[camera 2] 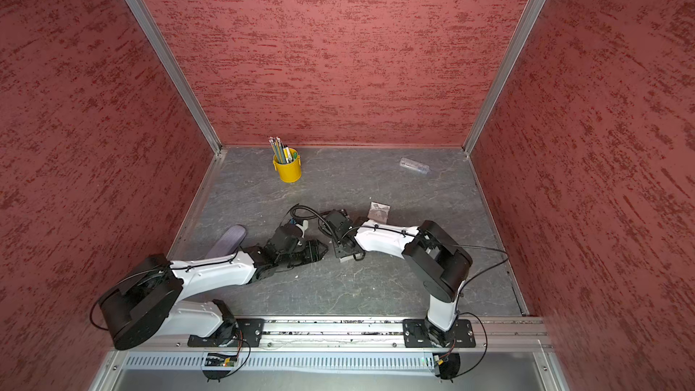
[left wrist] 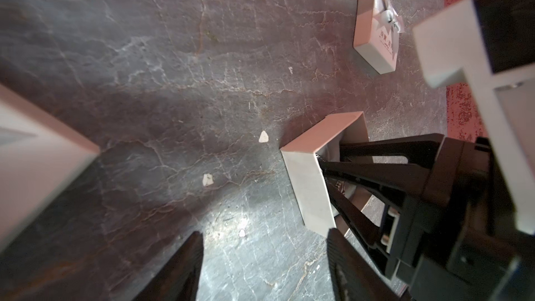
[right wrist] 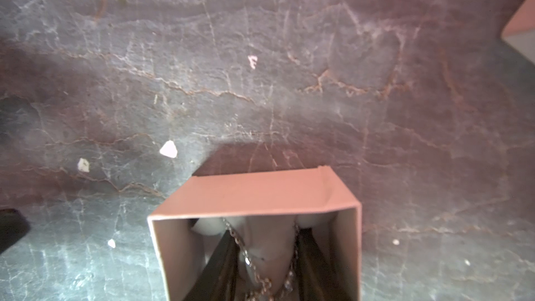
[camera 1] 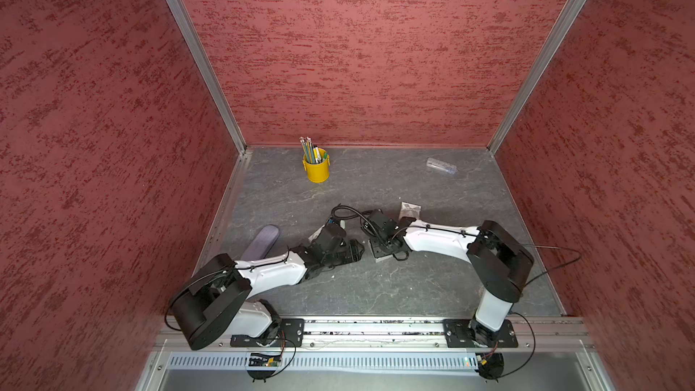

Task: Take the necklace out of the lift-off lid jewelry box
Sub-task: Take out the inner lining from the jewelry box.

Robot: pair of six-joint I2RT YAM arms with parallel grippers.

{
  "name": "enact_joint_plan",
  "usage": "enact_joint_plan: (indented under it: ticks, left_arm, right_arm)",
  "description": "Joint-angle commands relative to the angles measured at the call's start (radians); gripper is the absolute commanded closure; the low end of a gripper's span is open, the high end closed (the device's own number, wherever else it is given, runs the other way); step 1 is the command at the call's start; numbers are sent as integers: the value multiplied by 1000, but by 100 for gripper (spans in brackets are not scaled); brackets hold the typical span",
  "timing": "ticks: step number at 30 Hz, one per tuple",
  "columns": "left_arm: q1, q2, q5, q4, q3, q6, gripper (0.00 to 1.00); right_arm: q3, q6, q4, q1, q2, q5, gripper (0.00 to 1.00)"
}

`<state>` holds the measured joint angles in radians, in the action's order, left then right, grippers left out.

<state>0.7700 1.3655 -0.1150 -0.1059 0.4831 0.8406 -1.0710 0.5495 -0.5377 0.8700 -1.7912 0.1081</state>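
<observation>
The right gripper is lowered into the open, pale pink cardboard jewelry box. Its black fingers are set narrowly on either side of the thin silver chain necklace, which lies on a pale pad inside the box. Whether the chain is actually pinched cannot be told.

The left gripper is held wide with nothing between its fingers. It is placed low over the dark grey marbled tabletop, just beside the box at its 9 o'clock.

In both top views the box is seen near the middle of the tabletop, largely covered by the right gripper. The lifted-off pale pink lid with a silver ribbon bow is set down apart from the box at its 1 o'clock.

Further out, a yellow metal pot of pencils stands at 11 o'clock. A clear plastic tube lies at 1 o'clock near the back wall. A flat purple oblong object is partly hidden under the left arm at 9 o'clock.
</observation>
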Motion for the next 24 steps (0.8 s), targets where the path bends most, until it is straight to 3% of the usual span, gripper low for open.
enact_joint_plan:
  ticks: [1, 6, 24]
  left_arm:
    - [5, 9, -32, -69, 25, 15, 43]
    - [0, 30, -85, -151, 31, 35, 58]
    - [-11, 109, -122, -256, 21, 64, 57]
  right_arm:
    - [23, 4, 3, 7, 25, -20, 68]
    - [22, 1, 9, 7, 59, -13, 73]
    - [36, 23, 54, 5, 131, -46, 79]
